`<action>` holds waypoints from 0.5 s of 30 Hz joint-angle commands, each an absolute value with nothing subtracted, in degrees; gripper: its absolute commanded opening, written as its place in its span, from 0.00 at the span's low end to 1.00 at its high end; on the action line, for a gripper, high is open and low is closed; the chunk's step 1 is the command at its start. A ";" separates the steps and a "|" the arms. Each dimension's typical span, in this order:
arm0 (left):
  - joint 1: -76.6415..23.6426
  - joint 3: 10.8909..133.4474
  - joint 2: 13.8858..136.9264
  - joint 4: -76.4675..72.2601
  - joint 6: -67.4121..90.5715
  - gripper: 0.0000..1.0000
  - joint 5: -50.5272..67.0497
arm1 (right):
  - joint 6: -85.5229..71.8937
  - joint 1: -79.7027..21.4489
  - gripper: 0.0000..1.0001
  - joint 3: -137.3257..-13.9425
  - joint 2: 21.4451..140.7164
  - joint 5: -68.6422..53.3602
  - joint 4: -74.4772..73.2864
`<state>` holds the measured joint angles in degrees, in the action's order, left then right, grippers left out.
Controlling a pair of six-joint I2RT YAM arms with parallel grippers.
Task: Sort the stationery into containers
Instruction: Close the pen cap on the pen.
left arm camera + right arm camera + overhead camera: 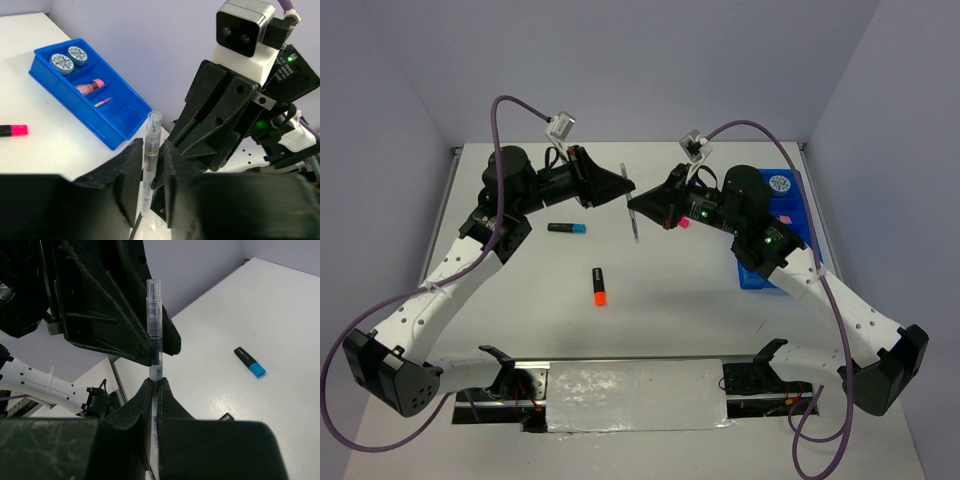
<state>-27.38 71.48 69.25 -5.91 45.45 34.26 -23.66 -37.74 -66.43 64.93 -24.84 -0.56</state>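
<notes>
A thin grey clear-capped pen [630,205] is held about level in mid-air between both grippers. My left gripper [626,190] is closing on its capped half; in the left wrist view the pen [150,150] shows between the two black fingers [127,175]. My right gripper [640,210] is shut on the pen nearer the front [154,320]; its jaws pinch the barcode end. The blue tray [760,275] lies at the right, mostly under the right arm. In the left wrist view the tray [75,95] holds two patterned discs [62,62], a pink case [90,87] and a small pink pen [102,103].
A black marker with a blue end [567,228] lies left of centre and shows in the right wrist view [250,363]. A marker with an orange end [599,286] lies nearer the front. A pink-ended marker [14,130] lies beside the tray, under the right gripper.
</notes>
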 commanded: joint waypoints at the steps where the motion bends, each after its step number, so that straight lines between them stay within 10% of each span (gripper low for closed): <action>1: -27.33 72.60 69.78 -9.93 45.96 0.32 36.91 | -23.46 -37.88 0.00 -69.26 63.19 -26.01 2.46; 9: -27.42 73.21 70.58 -11.34 46.32 0.00 39.63 | -25.75 -37.79 0.00 -71.63 64.60 -30.92 3.25; 11: -27.42 74.00 70.31 -11.51 46.32 0.00 40.51 | -26.10 -37.36 0.29 -71.46 65.39 -32.86 3.95; 15: -27.42 76.37 70.49 -11.87 46.14 0.00 43.50 | -27.68 -37.00 0.43 -70.58 67.14 -37.61 5.36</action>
